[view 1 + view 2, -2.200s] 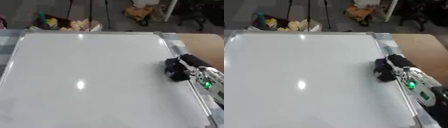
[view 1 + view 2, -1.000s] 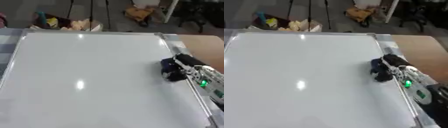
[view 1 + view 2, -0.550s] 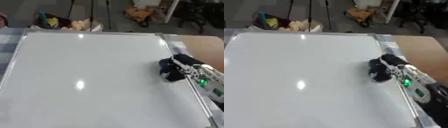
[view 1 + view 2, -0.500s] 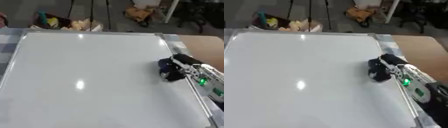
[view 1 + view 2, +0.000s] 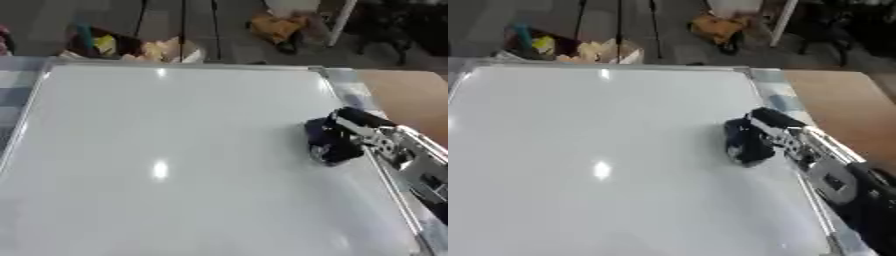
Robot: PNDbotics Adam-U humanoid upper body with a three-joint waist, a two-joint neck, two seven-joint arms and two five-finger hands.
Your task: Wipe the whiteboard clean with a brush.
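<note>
The near part of the whiteboard (image 5: 175,200) is bare white with only a glare spot, and no marks can be made out anywhere on it. Midway up its right edge, the right hand (image 5: 337,135) comes in over the frame from the lower right, fingers curled down onto a dark lump on the surface; that lump is presumably the brush (image 5: 744,145), though its shape cannot be separated from the fingers. It sits just inside the right edge, so nearly all the board lies to the hand's left, toward the left edge and the two far corners. Any sweep must therefore run leftward across the board, and the right arm is the only one placed to do it; the left hand shows in neither view. The brush's long axis cannot be told. The right eye view shows more of the silver forearm and bare wooden table (image 5: 833,100) beyond the right edge; the left eye view shows more of the board's left edge.
</note>
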